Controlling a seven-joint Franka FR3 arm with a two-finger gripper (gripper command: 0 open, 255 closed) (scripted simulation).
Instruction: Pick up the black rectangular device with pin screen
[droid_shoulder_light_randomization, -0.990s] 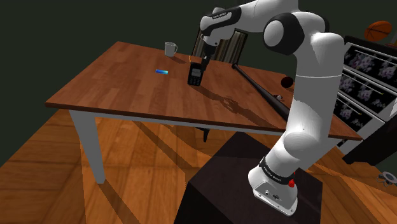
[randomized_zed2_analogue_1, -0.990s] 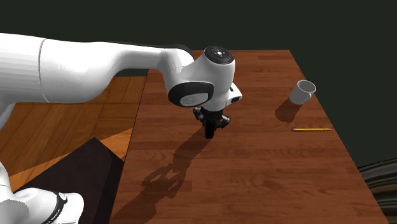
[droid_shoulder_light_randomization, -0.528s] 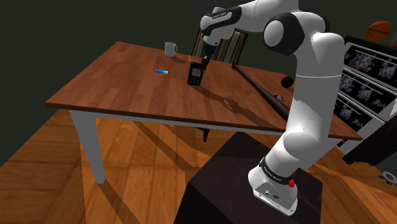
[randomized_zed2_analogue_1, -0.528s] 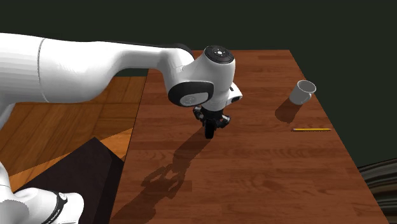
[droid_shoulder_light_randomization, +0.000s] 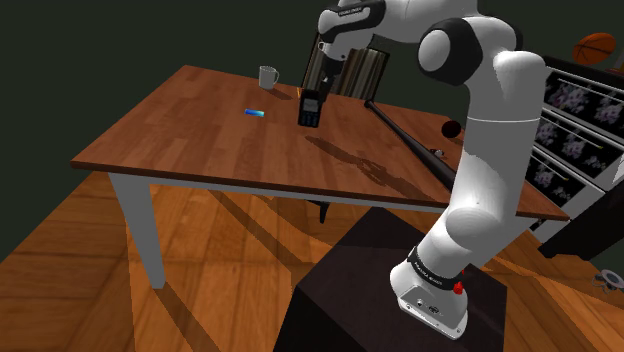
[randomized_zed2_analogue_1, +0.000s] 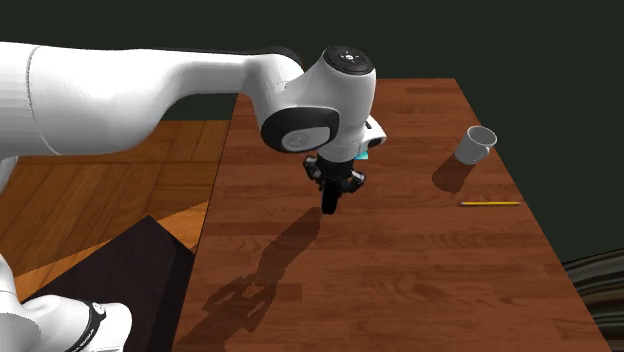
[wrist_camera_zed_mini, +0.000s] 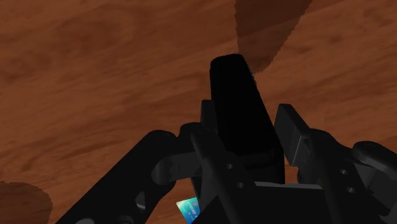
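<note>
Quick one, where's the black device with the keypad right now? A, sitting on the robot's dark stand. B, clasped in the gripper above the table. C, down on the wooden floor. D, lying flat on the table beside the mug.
B: in the wrist view the black device sits clamped between the fingers of the gripper, and in the shoulder view its shadow falls apart from it on the table.
</note>
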